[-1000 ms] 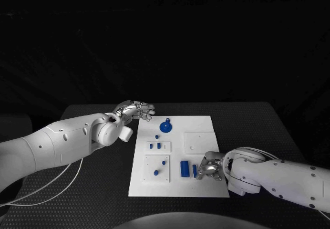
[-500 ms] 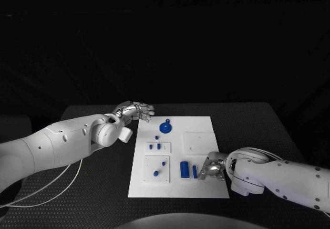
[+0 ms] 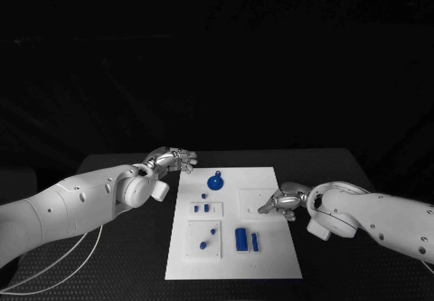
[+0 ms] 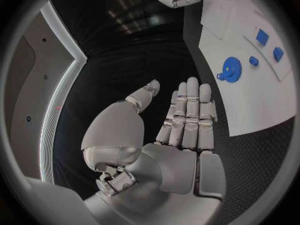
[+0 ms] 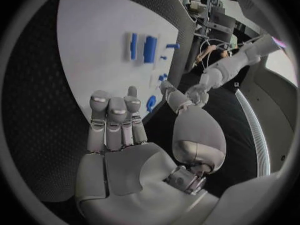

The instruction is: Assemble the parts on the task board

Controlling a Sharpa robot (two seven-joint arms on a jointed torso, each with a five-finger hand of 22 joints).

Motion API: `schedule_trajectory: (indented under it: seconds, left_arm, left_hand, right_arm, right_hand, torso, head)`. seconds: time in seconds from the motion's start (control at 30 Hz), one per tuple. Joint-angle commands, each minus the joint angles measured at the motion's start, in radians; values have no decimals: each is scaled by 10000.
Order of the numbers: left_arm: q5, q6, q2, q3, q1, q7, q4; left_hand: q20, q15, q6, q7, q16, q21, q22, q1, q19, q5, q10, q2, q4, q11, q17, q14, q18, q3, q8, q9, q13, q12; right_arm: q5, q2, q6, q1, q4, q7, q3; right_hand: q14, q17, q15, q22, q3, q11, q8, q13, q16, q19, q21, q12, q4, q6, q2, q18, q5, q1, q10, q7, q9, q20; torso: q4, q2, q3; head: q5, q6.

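1. The flat white rectangular task board (image 3: 267,263) lay mid-table on the black textured table (image 3: 362,169).
2. A round blue gear-like part (image 3: 215,182) sat near the board's far edge; two blue bar-shaped parts (image 3: 241,239) lay flat side by side toward its near end, and small blue pieces (image 3: 205,208) lay between.
3. The left silver hand (image 3: 172,157) hovered just off the board's far left corner, empty, fingers straight and close together.
4. The right silver hand (image 3: 281,203) hung over the board's right edge, fingers loosely curled, holding nothing.
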Motion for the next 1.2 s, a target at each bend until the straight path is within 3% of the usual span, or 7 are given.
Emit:
schedule_trajectory:
  seconds: [0.03, 0.57, 0.67, 0.7, 0.73, 0.93, 1.2]
  left_arm:
    - [170, 14, 63, 11, 159, 305, -219]
    - [767, -349, 866, 25, 699, 1028, -1880]
    - [800, -358, 1005, 25, 697, 1048, -2034]
    - [497, -210, 913, 22, 692, 641, -1962]
    - [499, -230, 907, 26, 688, 647, -1942]
    - [547, -833, 746, 122, 556, 821, -1346]
    - [713, -2909, 191, 456, 104, 1424, 707]
  left_hand:
    - [16, 22, -66, 0, -65, -59, 16, -28, 15, -8, -56, -38, 11, -18, 16, 15, 144, -1, -21, 17, -10, 40]
    - [912, 902, -670, -272, -2209, -1323, -32, 1, -1899, -29, -1736, -175, -100, 22, -687, -2684, -56, -52, -336, -174, -592, -224]
    - [922, 905, -780, -307, -2264, -1381, -39, 5, -1973, -30, -1863, -189, -103, 0, -713, -2762, -86, -57, -395, -201, -634, -230]
    - [479, -518, -8251, -1799, -5052, -4840, -3888, -3016, -8347, -550, -11782, 780, 1791, -1305, -6332, -10487, -387, -5342, -3060, -5049, -1406, -851]
    - [479, -518, -8251, -1799, -5052, -4840, -4048, -10061, -8347, -550, -11782, 780, 1791, -1305, -6332, -10487, -387, -5342, -3060, -5049, -1406, -851]
    - [479, -518, -8251, -1799, -5052, -4840, -12904, -10061, -8347, -550, -11782, 780, 1791, -1305, -6332, -10487, -387, -5342, -3060, -5049, -1406, -851]
    - [479, -518, -8251, -1799, -5052, -4840, -12904, -10061, -8347, -550, -11782, 780, 1791, -1305, -6332, -10487, -387, -5342, -3060, -5049, -1406, -851]
  right_arm:
    - [2241, 434, -432, 241, -1227, 3078, 185]
    - [5745, 2601, -32, 387, -5926, 5123, 1388]
    - [5745, 2666, -10, 387, -6052, 5204, 1397]
    - [4999, 2614, -292, 389, -5997, 4569, 1387]
    - [5008, 2608, -310, 386, -5977, 4579, 1387]
    - [5304, 2422, -840, 293, -5374, 4862, 1387]
    - [6322, 1782, -2666, -26, -3298, 5838, 1388]
  right_hand:
    - [-193, -17, 10, -12, -202, 31, -35, -46, -157, -210, -133, 3, -251, -274, 555, 213, 255, 177, -198, 224, 46, 16]
    - [-4647, -3805, 2353, -2085, 47, 1515, -328, -5479, -5643, -5551, -4909, -5600, -701, -1527, 1318, -850, 461, 1874, -3197, 860, 35, 1807]
    - [-4647, -3805, 2353, -2085, 47, 1515, -328, -5479, -5643, -5551, -4909, -5600, -701, -1527, 1318, -850, 461, 1874, -3197, 860, 35, 1807]
    - [-12523, -10656, 1067, -5092, -6296, 16, -2051, -10936, -12166, -11188, -10727, -10762, 2324, -10057, 2313, -2405, -705, -7483, -11487, -918, -6368, 323]
    - [-12523, -10656, 1067, -12129, -6296, 16, -2051, -10936, -12166, -11188, -10727, -10762, 2324, -10057, 2313, -2405, -705, -7483, -11487, -918, -6368, 323]
    - [-12523, -10656, 1067, -12129, -6296, 16, -2051, -10936, -12166, -11188, -10727, -10762, 2324, -10057, 2313, -2405, -705, -7483, -11487, -918, -6368, 323]
    - [-12523, -10656, 1067, -12129, -6296, 16, -2051, -10936, -12166, -11188, -10727, -10762, 2324, -10057, 2313, -2405, -705, -7483, -11487, -918, -6368, 323]
  torso:
    - [-83, -47, -63]
    - [-55, -310, -29]
    - [-28, -349, -1]
    - [-72, -286, -39]
    - [-67, -292, -40]
    - [90, -481, -90]
    - [372, -822, -180]
  head:
    - [-8, 703]
    - [191, 2077]
    - [192, 2047]
    - [180, 2031]
    - [174, 2021]
    - [-13, 1720]
    - [-349, 1176]
